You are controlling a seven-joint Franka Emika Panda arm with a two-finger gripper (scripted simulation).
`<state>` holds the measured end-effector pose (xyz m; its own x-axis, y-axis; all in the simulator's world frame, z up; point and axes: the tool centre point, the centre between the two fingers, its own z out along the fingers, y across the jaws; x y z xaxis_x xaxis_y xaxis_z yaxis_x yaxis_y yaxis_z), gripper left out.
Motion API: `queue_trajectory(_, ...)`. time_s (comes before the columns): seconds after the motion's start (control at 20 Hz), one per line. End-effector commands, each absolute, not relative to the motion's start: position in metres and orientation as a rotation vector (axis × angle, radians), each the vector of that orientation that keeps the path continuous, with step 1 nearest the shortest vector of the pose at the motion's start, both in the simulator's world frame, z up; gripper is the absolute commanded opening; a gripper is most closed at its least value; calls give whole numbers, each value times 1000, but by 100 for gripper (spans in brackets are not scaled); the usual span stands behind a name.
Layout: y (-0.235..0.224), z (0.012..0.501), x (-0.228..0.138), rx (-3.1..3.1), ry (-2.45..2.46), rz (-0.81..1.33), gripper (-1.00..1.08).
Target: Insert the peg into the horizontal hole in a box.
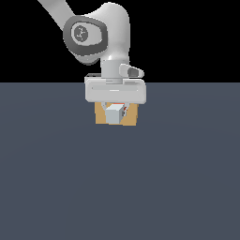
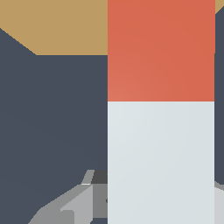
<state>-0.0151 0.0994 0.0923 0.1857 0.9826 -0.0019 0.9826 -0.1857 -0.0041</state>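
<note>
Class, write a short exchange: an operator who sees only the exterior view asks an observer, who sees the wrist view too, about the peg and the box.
Operator: I see only a pale square end under the gripper. Which end leads?
Observer: In the wrist view the red-orange end of the peg points at the box; the pale part lies nearer the fingers.
Operator: Is it in the hole?
Observer: Cannot tell: the red end overlaps the tan box and runs out of frame, and no hole shows.

Box point(image 1: 99, 116) blocks behind the peg point(image 1: 114, 114) (floor point(image 1: 117, 187) elsewhere open).
</note>
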Motion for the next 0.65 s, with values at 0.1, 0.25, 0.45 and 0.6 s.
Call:
queue_trajectory(0.1,137,95,-8,-2417,-2007,-2,-100)
queue_trajectory(0.25,157,95,-4,-2418,-2007,-3,-100)
queue_trajectory(0.45,171,96,0,-2418,-2008,-3,-100)
queue_trajectory(0.6,174,96,0,-2418,-2008,-3,-100)
